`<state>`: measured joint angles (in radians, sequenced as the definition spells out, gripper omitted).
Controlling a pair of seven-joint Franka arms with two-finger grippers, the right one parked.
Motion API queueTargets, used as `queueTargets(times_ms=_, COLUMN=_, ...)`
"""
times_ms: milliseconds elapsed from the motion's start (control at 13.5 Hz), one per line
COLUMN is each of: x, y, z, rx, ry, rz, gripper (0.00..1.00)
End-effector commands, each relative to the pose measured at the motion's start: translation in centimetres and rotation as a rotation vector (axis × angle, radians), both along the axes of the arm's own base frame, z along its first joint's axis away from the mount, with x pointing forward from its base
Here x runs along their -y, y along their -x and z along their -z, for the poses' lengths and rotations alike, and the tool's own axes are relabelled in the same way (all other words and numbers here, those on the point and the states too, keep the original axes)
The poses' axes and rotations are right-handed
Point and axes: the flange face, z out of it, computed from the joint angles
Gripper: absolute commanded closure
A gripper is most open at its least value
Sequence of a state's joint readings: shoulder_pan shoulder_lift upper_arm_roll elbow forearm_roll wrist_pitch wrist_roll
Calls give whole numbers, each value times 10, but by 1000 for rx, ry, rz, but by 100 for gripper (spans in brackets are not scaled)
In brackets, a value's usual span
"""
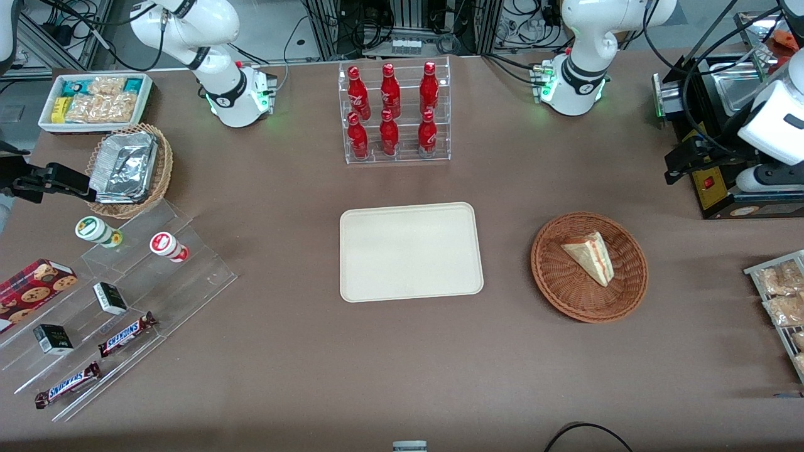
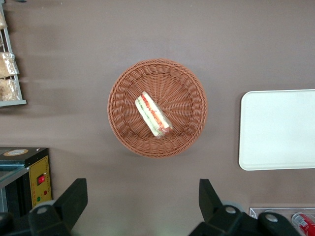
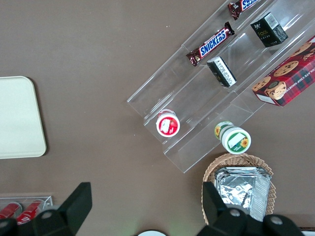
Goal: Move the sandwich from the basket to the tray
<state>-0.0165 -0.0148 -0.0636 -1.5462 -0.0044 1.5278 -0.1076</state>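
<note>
Left arm: white Franka, base (image 1: 575, 81) bolted at the desk edge farthest from the front camera, green status light lit at the base ring. Upper links rise out of the front view; the wrist (image 1: 776, 125) reappears high at the working arm's end of the desk.

Pincer (image 2: 142, 204): pointing straight down, raised well above the desk surface. Two black fingers (image 2: 74, 199) spread wide apart, nothing between them, touching nothing.

A cream wedge sandwich (image 1: 590, 256) lies in the round reddish-brown wicker basket (image 1: 565, 295). The cream tray (image 1: 411, 251) lies flat mid-table, beside the basket. The gripper (image 2: 142, 201) hangs spread above the basket.
</note>
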Motion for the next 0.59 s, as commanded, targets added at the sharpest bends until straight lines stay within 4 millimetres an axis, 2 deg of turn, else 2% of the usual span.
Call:
queueTargets(times_ms=0, x=-4, y=-1, z=-6, rx=-11, ry=-3, rz=6, gripper=0)
queueTargets(times_ms=148, x=-6, y=-1, z=-5, rx=-12, ry=-18, rz=6, gripper=0)
queueTargets(times_ms=296, x=-10, y=-5, z=5, rx=-24, ry=-64, rz=3, gripper=0)
queueTargets(times_ms=519, x=-8, y=-29, z=50, rx=-66, ry=-76, rz=-66, gripper=0)
